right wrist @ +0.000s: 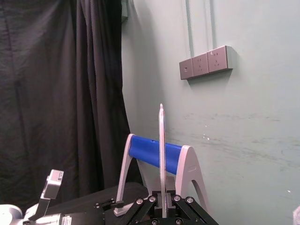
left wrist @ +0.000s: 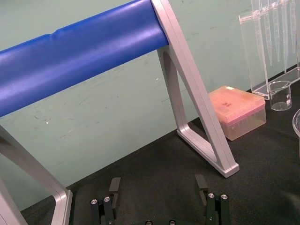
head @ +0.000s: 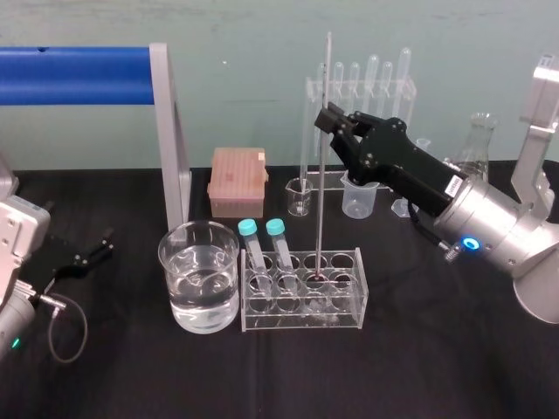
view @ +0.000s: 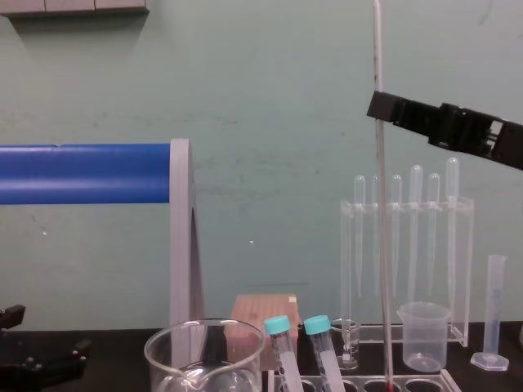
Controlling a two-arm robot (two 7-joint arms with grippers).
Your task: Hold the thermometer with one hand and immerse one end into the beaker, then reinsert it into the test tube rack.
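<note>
Thermometer (head: 321, 201): stood close to upright, lower end at the mouth of a hole of the test tube rack, in the third column counted from the beaker's side; looked to be in the rear row, though hard to tell through the clear plastic.
Right gripper (head: 326, 122): reached in from the right, above the rack; fingers pinched on the thermometer's upper part, a short length of glass left free above them.
Test tube rack (head: 302, 325): sat on the black tablecloth (head: 419, 367), just right of the beaker.
Beaker (head: 171, 262): held clear liquid to roughly half; stood just beside the rack's left end.
Capped tubes (head: 249, 229): two, teal-topped, leaned in the rack's two left columns, next to the thermometer's hole.
Left gripper (left wrist: 158, 183): lay low near the table's left edge, fingers spread wide, nothing between them, well apart from the glassware.
Back row: pink tip box (head: 238, 179), small glass beaker (head: 300, 199), frosted plastic beaker (head: 359, 199), pipette stand (head: 362, 87) and conical flask (head: 481, 144), lined up behind the rack along the wall.
Blue bar (head: 79, 76): ran in from the left on a silver upright (head: 170, 131) behind the beaker.
</note>
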